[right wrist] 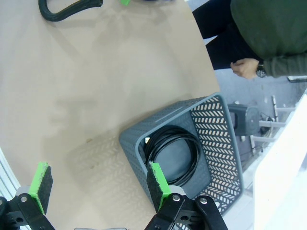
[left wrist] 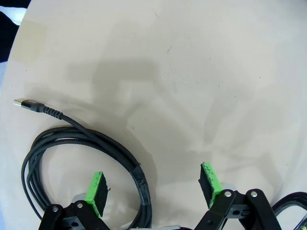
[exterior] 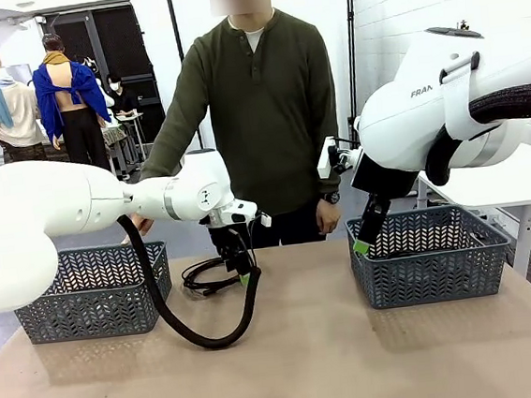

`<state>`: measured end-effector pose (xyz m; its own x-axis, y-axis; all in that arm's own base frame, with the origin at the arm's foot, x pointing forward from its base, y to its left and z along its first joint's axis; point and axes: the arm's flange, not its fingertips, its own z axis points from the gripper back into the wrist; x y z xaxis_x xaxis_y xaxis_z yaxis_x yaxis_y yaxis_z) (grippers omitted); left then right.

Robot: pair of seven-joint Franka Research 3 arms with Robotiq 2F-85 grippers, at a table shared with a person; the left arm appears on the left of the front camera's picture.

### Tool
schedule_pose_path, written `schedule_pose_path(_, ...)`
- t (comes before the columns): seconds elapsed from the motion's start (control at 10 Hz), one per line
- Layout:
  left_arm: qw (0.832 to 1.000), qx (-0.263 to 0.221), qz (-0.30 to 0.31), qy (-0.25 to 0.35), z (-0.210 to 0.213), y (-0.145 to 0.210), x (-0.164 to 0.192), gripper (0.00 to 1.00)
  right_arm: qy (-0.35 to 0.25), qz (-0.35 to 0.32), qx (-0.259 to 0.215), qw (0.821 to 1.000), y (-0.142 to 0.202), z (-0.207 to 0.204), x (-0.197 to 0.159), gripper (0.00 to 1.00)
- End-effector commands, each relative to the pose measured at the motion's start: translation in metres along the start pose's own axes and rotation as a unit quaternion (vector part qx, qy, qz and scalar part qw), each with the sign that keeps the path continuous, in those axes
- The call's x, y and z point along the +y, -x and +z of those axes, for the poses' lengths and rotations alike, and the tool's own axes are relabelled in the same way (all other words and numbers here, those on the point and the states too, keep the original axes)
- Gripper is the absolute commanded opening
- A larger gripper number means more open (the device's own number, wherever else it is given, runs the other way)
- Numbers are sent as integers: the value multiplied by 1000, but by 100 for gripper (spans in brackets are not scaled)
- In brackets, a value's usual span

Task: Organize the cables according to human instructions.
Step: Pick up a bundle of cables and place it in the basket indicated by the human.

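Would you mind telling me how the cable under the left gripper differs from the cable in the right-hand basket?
The cable on the table lies on bare tabletop, between the open left gripper fingers; the cable in the basket rests inside the grey basket. The table cable's plug end sticks out straight from its loop; the basket cable is a tidy closed coil. Both are thin, black and looped.

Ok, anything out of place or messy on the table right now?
Nothing damaged or spilled. One coiled cable lies loose on the table under the open left gripper, its plug end trailing out; another cable sits coiled in the right basket.
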<state>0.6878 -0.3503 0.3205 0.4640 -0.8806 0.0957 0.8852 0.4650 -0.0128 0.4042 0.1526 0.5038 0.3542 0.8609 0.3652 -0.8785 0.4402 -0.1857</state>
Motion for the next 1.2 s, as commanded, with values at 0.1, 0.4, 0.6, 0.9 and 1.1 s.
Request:
schedule_pose_path(0.1,1000,10,7,-22,-3,-12,5,100,3,0,4,1000,1,-1,1,100)
schedule_pose_path(0.4,1000,11,5,-15,-4,-12,4,100,3,0,4,1000,1,-1,1,100)
schedule_pose_path(0.6,1000,18,5,-6,-9,-13,4,100,3,0,4,1000,1,-1,1,100)
schedule_pose_path(0.9,1000,17,5,-1,-10,-13,4,66,3,0,4,1000,1,-1,1,100)
schedule_pose_path(1.1,1000,16,6,3,-9,-14,6,28,3,0,4,1000,1,-1,1,100)
